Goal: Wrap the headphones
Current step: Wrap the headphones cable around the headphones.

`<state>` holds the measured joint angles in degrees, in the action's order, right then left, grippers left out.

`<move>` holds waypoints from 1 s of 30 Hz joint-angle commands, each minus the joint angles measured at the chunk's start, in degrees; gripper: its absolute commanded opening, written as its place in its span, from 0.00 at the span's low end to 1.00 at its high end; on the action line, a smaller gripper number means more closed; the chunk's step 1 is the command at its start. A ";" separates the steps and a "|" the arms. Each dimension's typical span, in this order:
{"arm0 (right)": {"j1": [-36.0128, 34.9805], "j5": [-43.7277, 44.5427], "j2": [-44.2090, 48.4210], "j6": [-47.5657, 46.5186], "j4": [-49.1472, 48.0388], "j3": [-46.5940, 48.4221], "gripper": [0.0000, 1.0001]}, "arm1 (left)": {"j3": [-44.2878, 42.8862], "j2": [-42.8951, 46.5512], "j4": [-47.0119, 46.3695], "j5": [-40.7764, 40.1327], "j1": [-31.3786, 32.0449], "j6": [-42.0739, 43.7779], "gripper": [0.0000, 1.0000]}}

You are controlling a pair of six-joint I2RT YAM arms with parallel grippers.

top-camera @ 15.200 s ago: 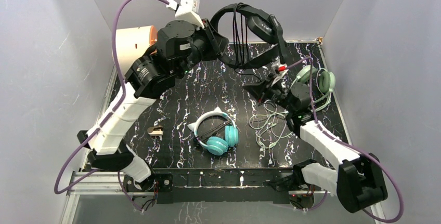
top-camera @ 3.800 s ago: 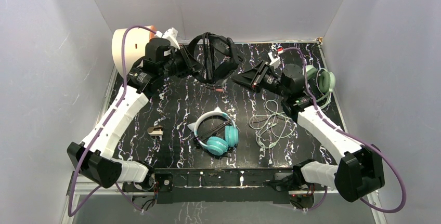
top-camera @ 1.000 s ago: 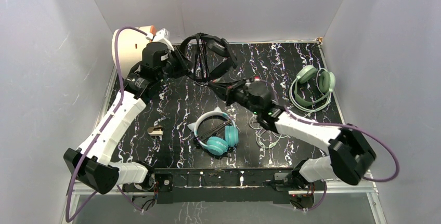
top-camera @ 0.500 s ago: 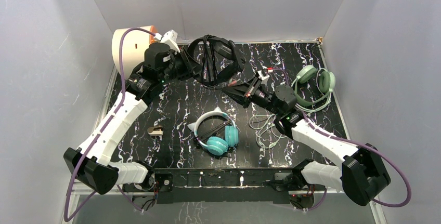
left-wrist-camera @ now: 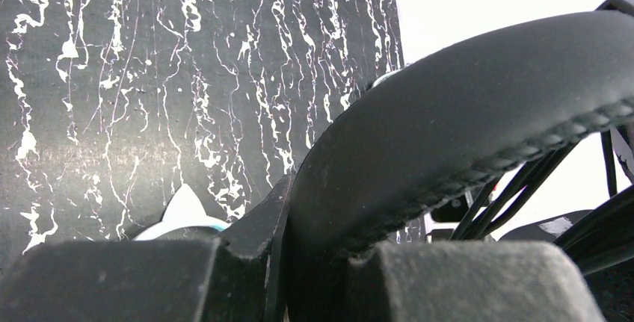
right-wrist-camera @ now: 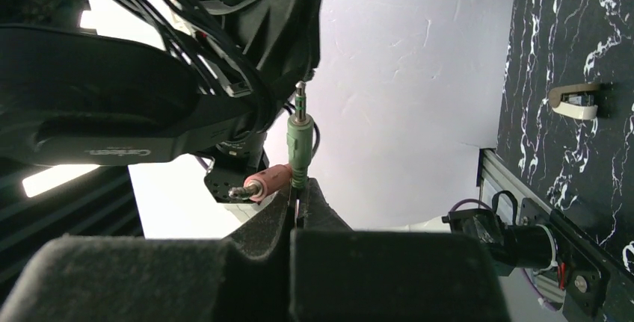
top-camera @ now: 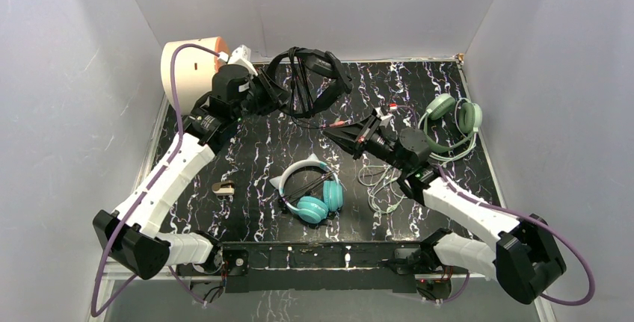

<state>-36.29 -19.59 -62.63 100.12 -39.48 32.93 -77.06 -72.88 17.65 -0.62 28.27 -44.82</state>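
Observation:
My left gripper [top-camera: 271,96] is shut on the padded band of the black headphones [top-camera: 308,83] and holds them raised over the far left of the table. The band [left-wrist-camera: 463,128] fills the left wrist view, with cable turns wound across it. My right gripper [top-camera: 338,129] is shut on that cable's end just below the headphones; a green plug [right-wrist-camera: 299,139] and a pink plug [right-wrist-camera: 262,184] stick out above its jaws. The teal headphones [top-camera: 310,191] with a white cat-ear band lie at centre front. The sage-green headphones [top-camera: 448,122] lie at the right, their light cable [top-camera: 385,180] loose.
A peach and white cylinder [top-camera: 191,64] stands at the back left corner. A small beige clip [top-camera: 223,187] lies left of the teal headphones and shows in the right wrist view [right-wrist-camera: 576,101]. White walls enclose the table [top-camera: 254,150] on three sides.
My right wrist has swung to the right while its fingertips stayed under the black headphones with the plugs. My left arm has shifted the headphones slightly right.

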 commanded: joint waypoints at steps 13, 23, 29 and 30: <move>0.99 -5.74 -2.32 -0.36 1.90 2.38 0.00 | 0.79 3.34 -2.94 -11.08 -2.87 0.97 0.00; -3.25 -4.67 -7.61 1.63 -3.41 3.96 0.00 | -0.68 0.46 -5.05 -15.59 -2.87 -0.91 0.00; -4.16 -4.18 -8.75 1.31 -4.21 3.80 0.00 | -1.17 -0.32 -5.47 -15.98 -2.87 -0.43 0.00; -4.49 -4.38 -9.05 0.98 -3.12 4.61 0.00 | -1.23 -0.59 -5.65 -15.67 -2.87 -0.52 0.00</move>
<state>-39.83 -22.52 -71.85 101.89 -41.06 35.77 -74.85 -73.95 17.85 -11.14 27.40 -44.62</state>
